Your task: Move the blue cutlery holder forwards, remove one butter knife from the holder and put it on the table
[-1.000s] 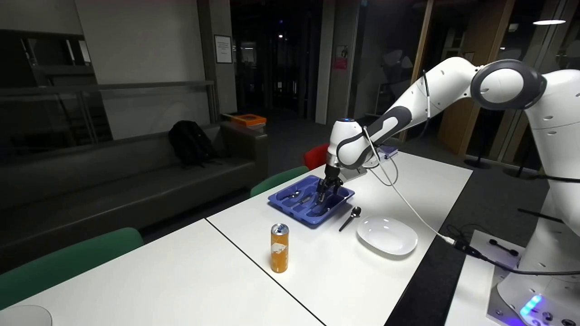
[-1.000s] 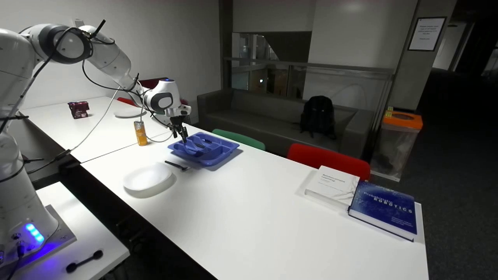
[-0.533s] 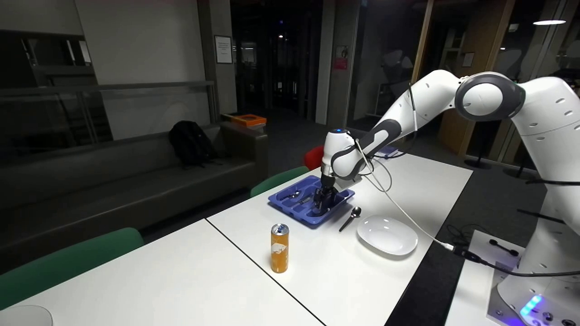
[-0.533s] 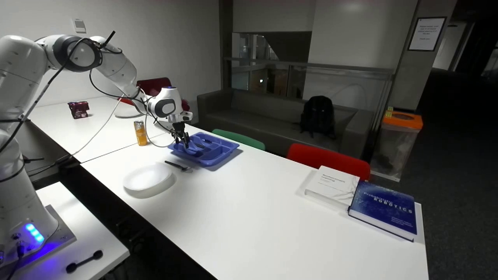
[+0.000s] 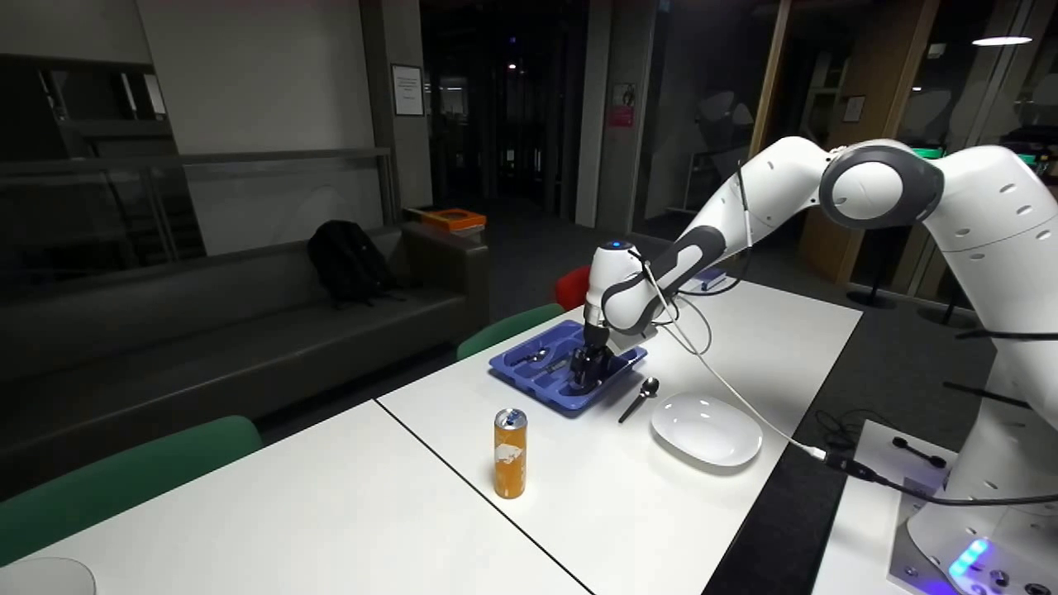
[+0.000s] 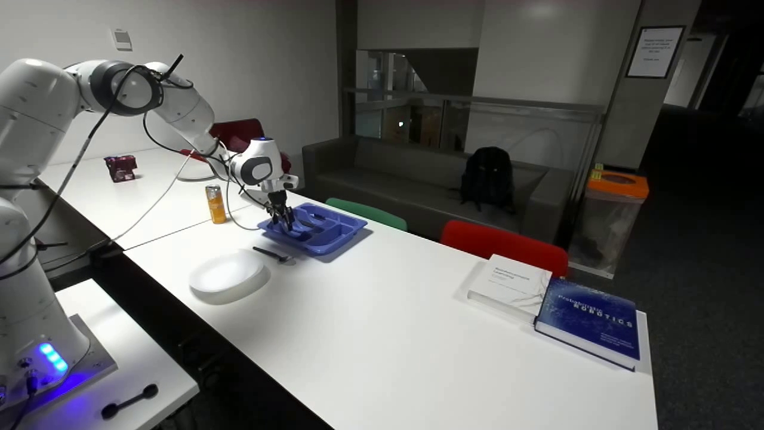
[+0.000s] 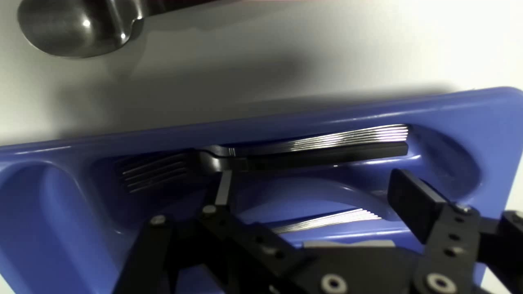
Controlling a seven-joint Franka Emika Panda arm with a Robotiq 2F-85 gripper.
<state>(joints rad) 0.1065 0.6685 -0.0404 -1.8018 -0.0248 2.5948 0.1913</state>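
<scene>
You've lowered the pincer, spread wide and empty, down to the blue cutlery holder, which hasn't budged on the bench, so a push or grip inside likely comes next.

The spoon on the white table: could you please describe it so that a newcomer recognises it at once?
On the long white table, find the blue cutlery holder and the white plate near it. Between them lies the dark-handled spoon. Unlike the cutlery inside the holder, it rests directly on the table.
</scene>
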